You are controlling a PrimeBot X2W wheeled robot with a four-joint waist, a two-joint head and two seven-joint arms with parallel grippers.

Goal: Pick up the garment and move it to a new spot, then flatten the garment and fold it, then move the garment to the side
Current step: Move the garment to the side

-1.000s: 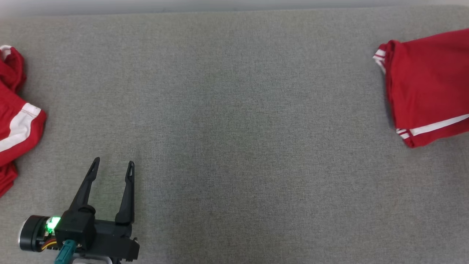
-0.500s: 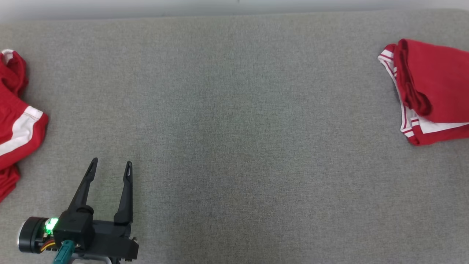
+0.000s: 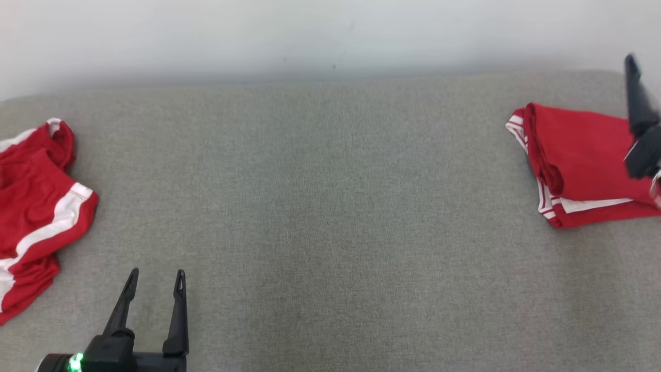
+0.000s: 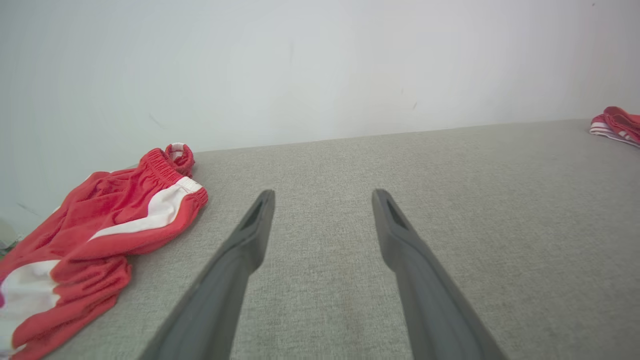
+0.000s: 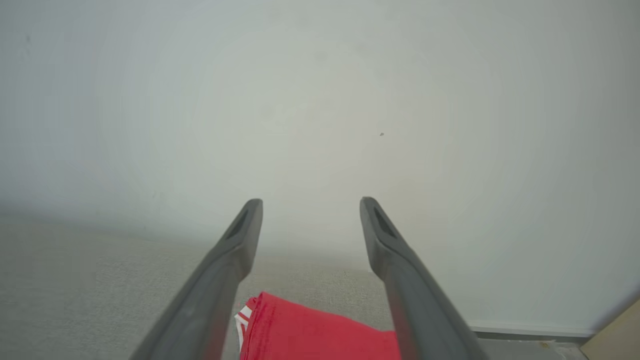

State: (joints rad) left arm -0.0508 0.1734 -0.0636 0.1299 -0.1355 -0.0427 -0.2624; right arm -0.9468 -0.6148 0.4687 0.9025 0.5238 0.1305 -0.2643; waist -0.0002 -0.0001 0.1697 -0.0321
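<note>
The garment (image 3: 578, 155) is red with white trim and lies folded on the grey fabric surface (image 3: 330, 217) at the far right. One of my right gripper's fingers (image 3: 639, 106) shows dark and blurred over the garment's right part. In the right wrist view my right gripper (image 5: 311, 201) is open, with the garment (image 5: 310, 330) low between its fingers and apart from them. My left gripper (image 3: 157, 272) rests open at the lower left over bare fabric. The left wrist view shows the left gripper (image 4: 324, 192) open with nothing in it, and the garment (image 4: 617, 122) far off at the right.
A second red garment (image 3: 36, 206) with a white stripe lies crumpled at the left edge, left of my left gripper, and appears in the left wrist view (image 4: 100, 230). A white wall (image 3: 330, 36) rises right behind the surface's far edge.
My right gripper has opened and let go of the garment, which settled into a flat folded stack. The head camera tilted up, bringing the wall and the right finger into view. The left gripper moved a little.
</note>
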